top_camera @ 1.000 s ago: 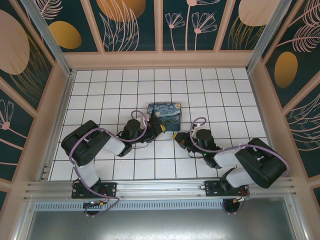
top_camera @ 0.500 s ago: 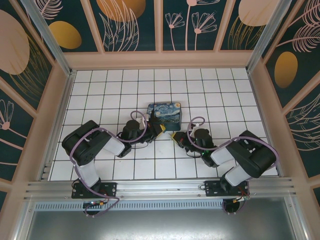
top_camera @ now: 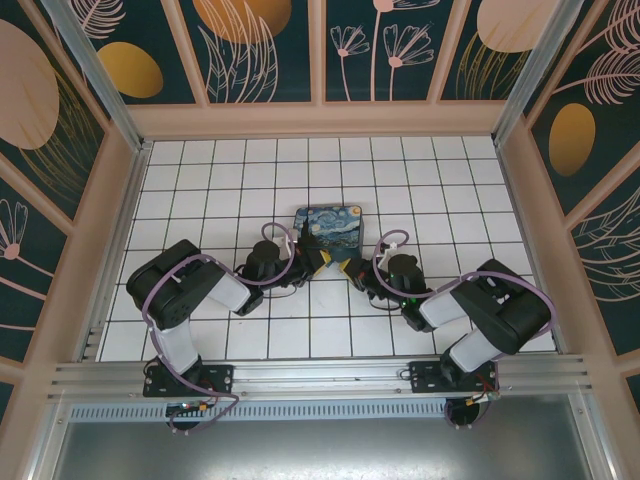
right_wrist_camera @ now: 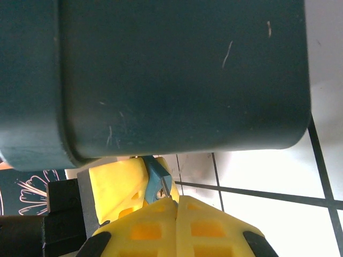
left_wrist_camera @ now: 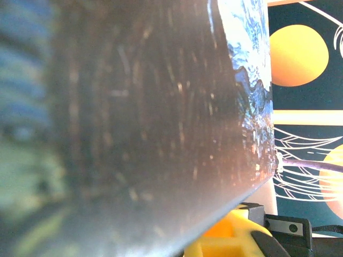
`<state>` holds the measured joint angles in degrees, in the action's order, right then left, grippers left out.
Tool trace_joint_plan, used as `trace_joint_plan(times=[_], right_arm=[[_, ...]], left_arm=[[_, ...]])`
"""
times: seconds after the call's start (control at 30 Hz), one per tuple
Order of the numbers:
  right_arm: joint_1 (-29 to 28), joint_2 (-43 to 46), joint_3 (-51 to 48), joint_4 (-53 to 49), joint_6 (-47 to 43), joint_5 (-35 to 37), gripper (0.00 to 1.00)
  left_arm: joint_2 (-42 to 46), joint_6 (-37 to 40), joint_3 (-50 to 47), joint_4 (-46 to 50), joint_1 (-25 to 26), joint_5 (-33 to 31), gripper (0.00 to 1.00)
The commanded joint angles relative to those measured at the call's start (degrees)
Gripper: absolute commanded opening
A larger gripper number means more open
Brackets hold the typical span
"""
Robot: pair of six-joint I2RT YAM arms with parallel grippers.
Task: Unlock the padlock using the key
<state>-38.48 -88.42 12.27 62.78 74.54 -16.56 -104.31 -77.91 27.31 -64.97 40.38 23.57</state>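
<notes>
Two yellow-fingered pincers are pictured tip to tip over the white tiled floor (top_camera: 200,200), just in front of a blue-and-yellow painted box (top_camera: 328,226). The blue padlock (right_wrist_camera: 156,178) is pinched by the left gripper (top_camera: 322,262). The right gripper (right_wrist_camera: 177,199) is pressed together on the thin key (right_wrist_camera: 165,188), whose tip is set at the padlock's keyhole.

floor (top_camera: 200,190): white tiles, dark grout | walls (top_camera: 260,50): teal floral panels
</notes>
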Motion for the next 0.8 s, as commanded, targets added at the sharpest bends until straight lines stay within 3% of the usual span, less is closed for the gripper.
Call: trace_joint_plan(times=[0.0,0.77], right_arm=[[-0.49,-1.05,1.09,2.35,0.43,-0.67,0.0],[-2.05,-3.2,2.85,2.39,0.41,-0.78,0.0]], left_arm=[[-0.67,-0.4,0.37,-4.02,-0.32,0.68,0.0],[-0.73,-0.29,0.38,-4.1,-0.39,0.51,0.0]])
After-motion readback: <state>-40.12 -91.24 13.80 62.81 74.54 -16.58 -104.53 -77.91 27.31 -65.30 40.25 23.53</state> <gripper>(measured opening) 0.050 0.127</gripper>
